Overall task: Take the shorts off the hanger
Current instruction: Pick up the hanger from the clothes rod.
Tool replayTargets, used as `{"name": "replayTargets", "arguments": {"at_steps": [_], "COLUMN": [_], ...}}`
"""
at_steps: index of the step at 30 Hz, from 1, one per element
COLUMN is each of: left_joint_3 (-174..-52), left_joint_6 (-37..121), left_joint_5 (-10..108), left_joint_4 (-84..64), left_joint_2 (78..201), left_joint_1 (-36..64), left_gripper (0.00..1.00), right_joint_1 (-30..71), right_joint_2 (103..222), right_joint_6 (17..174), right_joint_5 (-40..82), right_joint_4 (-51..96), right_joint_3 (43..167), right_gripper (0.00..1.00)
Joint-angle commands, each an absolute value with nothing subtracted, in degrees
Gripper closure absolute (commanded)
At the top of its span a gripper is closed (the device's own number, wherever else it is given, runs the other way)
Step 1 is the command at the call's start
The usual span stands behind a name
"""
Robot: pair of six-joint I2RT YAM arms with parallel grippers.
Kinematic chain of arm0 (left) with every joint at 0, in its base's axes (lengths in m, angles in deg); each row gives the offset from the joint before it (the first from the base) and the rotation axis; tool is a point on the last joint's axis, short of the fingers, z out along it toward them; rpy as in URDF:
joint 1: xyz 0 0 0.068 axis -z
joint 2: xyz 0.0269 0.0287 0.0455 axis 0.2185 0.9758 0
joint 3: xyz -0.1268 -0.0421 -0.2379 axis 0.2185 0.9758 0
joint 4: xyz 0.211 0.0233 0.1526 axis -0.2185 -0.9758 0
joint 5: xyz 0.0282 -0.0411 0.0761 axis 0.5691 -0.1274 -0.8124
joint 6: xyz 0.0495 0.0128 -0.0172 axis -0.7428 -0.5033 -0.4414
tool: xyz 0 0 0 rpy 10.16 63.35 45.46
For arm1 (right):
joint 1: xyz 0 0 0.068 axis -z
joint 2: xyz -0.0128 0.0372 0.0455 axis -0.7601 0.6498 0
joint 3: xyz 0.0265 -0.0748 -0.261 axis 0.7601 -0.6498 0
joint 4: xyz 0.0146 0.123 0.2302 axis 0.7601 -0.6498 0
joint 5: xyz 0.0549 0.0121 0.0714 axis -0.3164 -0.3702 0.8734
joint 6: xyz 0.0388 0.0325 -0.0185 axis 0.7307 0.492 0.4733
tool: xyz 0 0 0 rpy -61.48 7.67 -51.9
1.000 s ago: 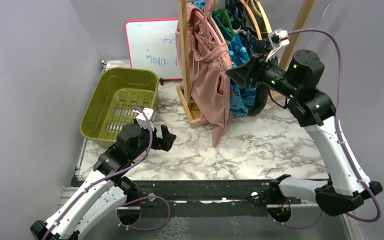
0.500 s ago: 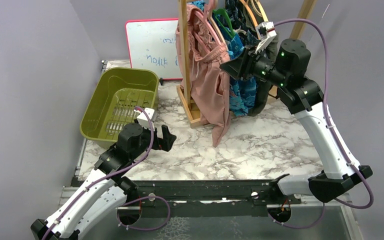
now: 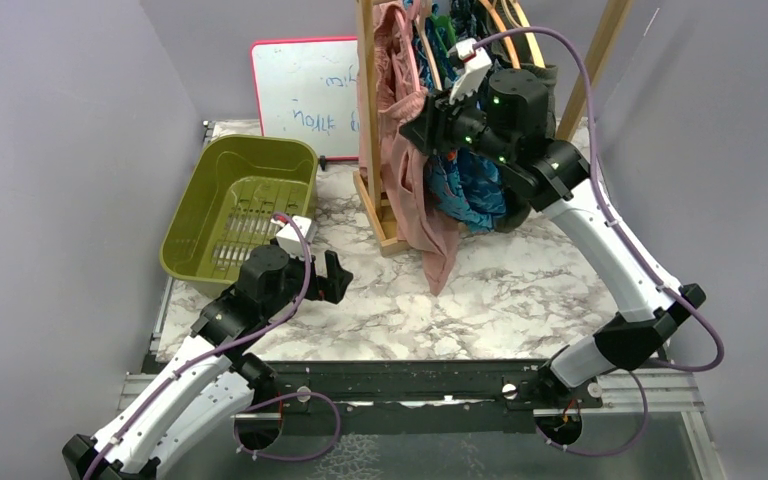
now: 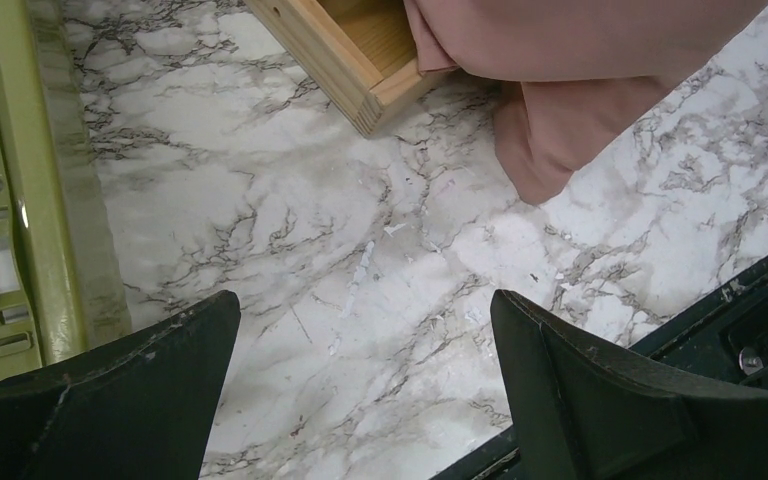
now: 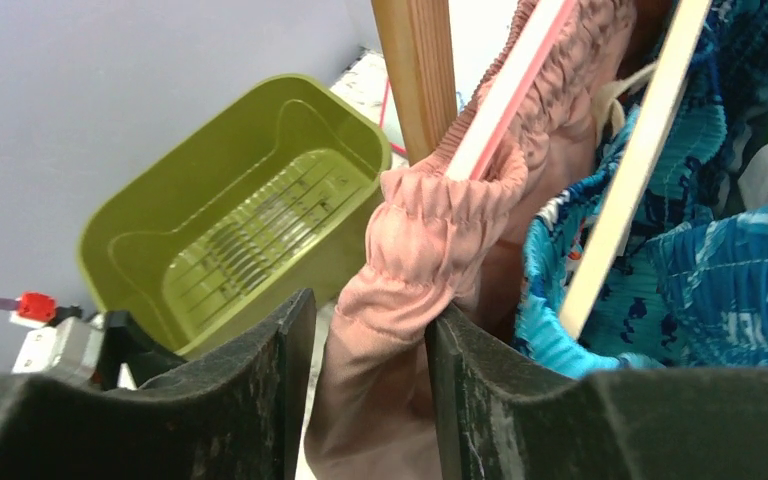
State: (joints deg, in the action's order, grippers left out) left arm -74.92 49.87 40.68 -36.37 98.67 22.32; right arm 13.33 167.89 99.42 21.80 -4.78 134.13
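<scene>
Grip not yet set: right end effector (image 5: 370, 310) part open around gathered waistband of dusty pink cloth shorts (image 5: 430, 250), hung over pink-edged hanger bar (image 5: 520, 80) beside wooden rack post (image 5: 415, 70), hem hanging low near marble worktop (image 4: 360, 250). Best pulled sideways along bar in 1 steady draw, not downward, clear of bright blue cartoon-print shorts (image 5: 700, 260) just beside. Left end effector (image 4: 365, 300) spread apart, low over worktop near olive green plastic basket (image 3: 195, 200).

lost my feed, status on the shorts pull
Left tool open, low over table. Right tool part open around pink shorts waistband. Shorts on hanger, wooden post close beside.
</scene>
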Motion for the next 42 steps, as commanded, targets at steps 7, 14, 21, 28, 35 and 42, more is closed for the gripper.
{"name": "replayTargets", "arguments": {"at_steps": [7,14,21,28,35,42], "left_joint_3": [-75.5,-75.5,-75.4,-75.5,-75.4,-75.4], "left_joint_6": [50.1,50.2,50.3,50.4,50.4,50.4], "left_joint_5": [39.6,39.5,39.3,38.8,38.2,38.3], "left_joint_4": [-36.8,-37.0,-37.0,-37.2,-37.3,-37.3], "left_joint_2": [99.2,99.6,99.6,99.8,99.5,99.4], "left_joint_1": [22.1,22.1,22.1,22.0,21.9,21.9], "left_gripper": [0.01,0.01,0.01,0.01,0.01,0.01], "right_joint_1": [12.0,11.7,11.3,11.2,11.2,11.3], "right_joint_2": [173.8,178.5,175.7,161.8,161.5,158.0], "right_joint_6": [94.1,93.4,92.2,93.8,94.9,96.2], "right_joint_5": [6.5,5.8,1.4,-0.7,1.9,2.6], "right_joint_4": [-8.3,-11.1,-5.1,25.5,33.5,33.4], "right_joint_3": [144.3,148.9,144.4,121.5,120.2,116.5], "right_gripper": [0.51,0.77,0.99,0.99,0.99,0.99]}}
